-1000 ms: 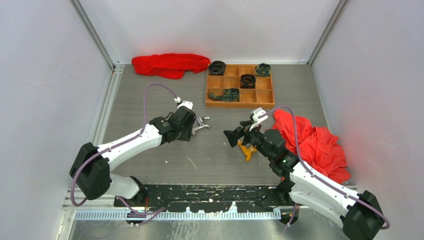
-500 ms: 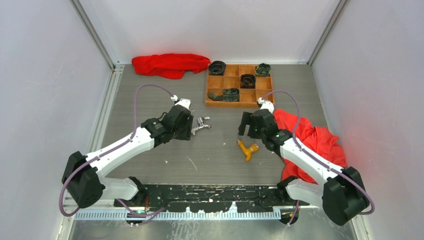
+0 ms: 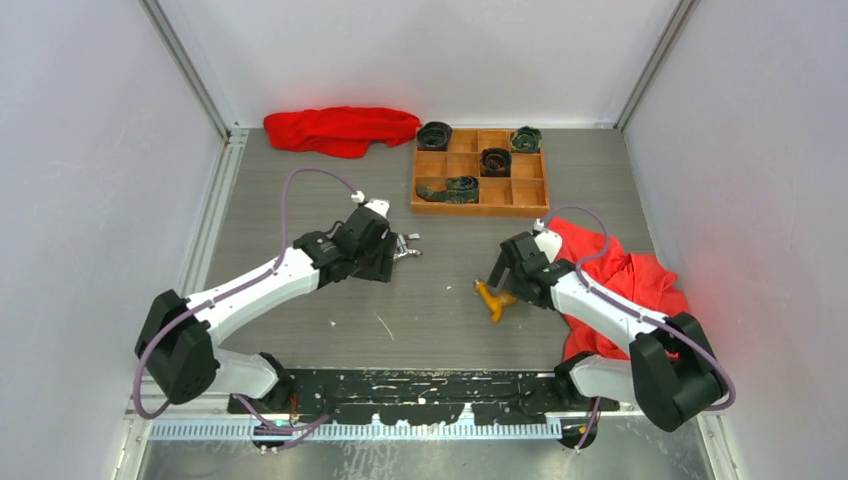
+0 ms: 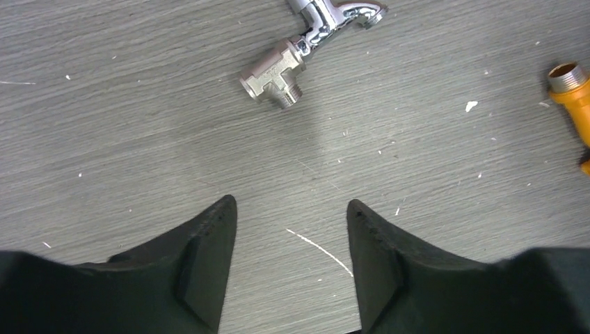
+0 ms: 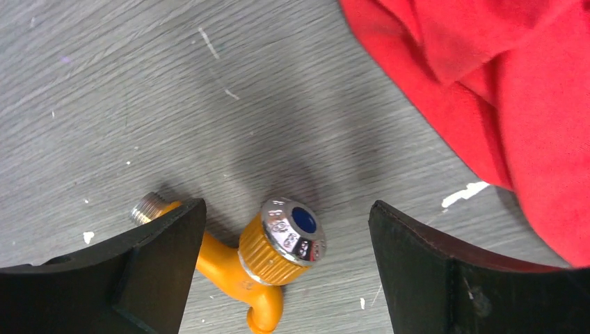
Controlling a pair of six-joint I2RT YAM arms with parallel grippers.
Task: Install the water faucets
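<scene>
The left pincer (image 4: 289,209) stands with its fingers apart and nothing between them, only bare table (image 4: 125,139) in the gap. The silver faucet (image 4: 278,75) lies flat on the table ahead of the fingertips and clear of them, nearer the left finger's side than the right. Its long axis runs on a slant across the pincer's line. The dull threaded tee end lies closest to the fingertips, and the bright chrome part leads away forward and to the right, out past the top edge of the wrist view.

The right pincer (image 5: 285,204) is spread wide and straddles the orange-yellow faucet (image 5: 278,257), which lies on the table between the two fingers, closer to the left one. Its round knob, capped in chrome with a blue dot, faces up toward the wrist camera. The body's long axis crosses the gap. The threaded metal inlet points out toward the left finger's tip and slightly forward, and the spout bends back toward the pincer's palm. The left finger overlaps the body in the wrist view, and I cannot tell whether it touches. The right finger is plainly clear of the knob.

A red cloth (image 5: 487,83) lies ahead of the right finger and to its outer side.
</scene>
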